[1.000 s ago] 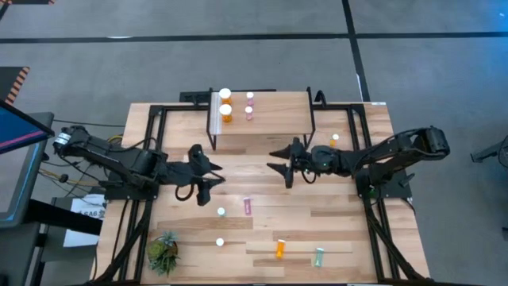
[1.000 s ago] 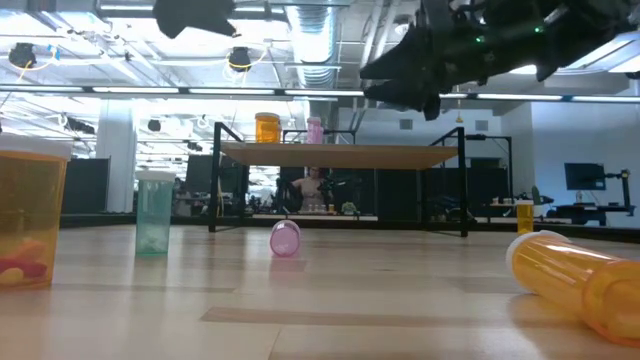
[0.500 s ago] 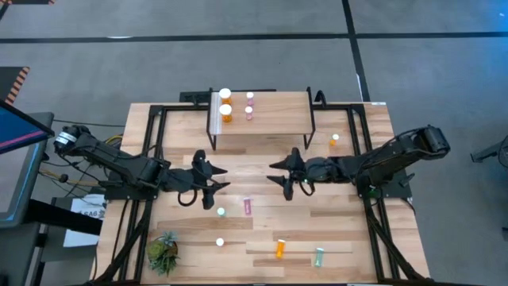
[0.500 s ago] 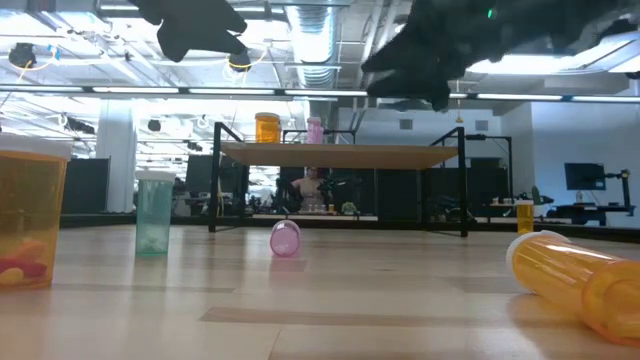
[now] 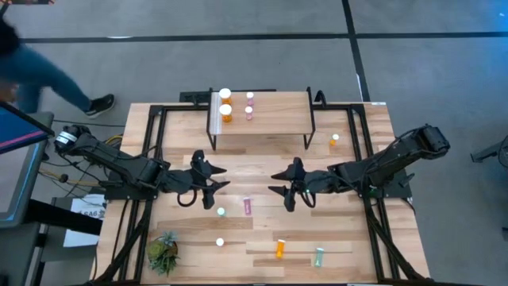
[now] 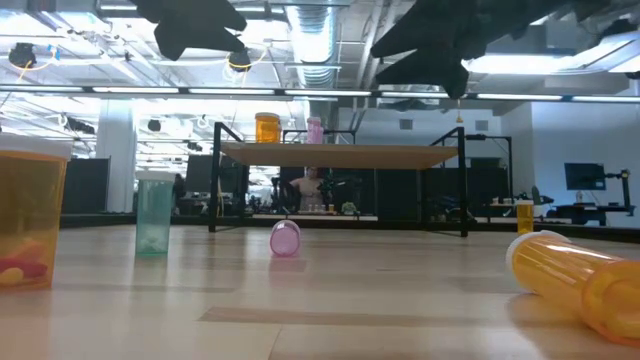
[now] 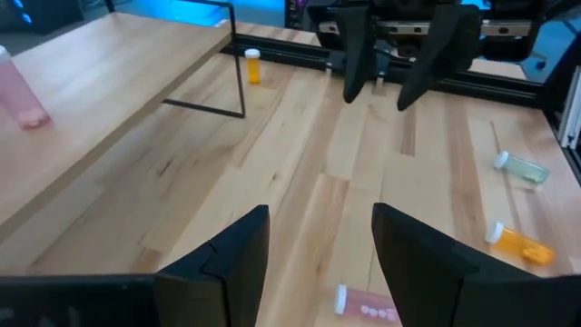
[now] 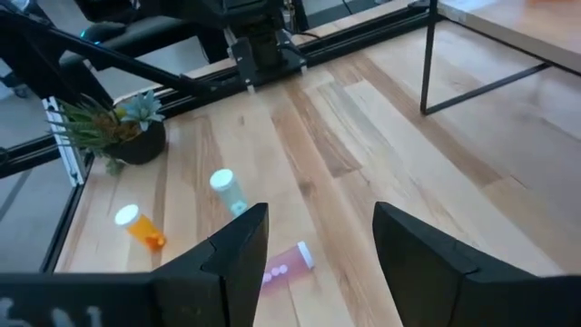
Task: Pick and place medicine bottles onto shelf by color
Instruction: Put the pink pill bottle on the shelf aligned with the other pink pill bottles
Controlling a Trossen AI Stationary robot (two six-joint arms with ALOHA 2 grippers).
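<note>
Right gripper (image 8: 318, 259) with fingers apart above a wooden table (image 8: 363, 163); a pink bottle (image 8: 283, 266) lies below, potted plant (image 8: 123, 127) beyond.

Place: robotics lab | Evidence: exposed ceiling ducts (image 6: 310, 30), strip lights, monitors (image 6: 585, 178), grey concrete floor (image 5: 238, 63)

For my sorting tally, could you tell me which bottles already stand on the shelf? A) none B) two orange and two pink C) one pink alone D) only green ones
B: the high view shows two orange bottles beside two pink bottles on the shelf.
</note>
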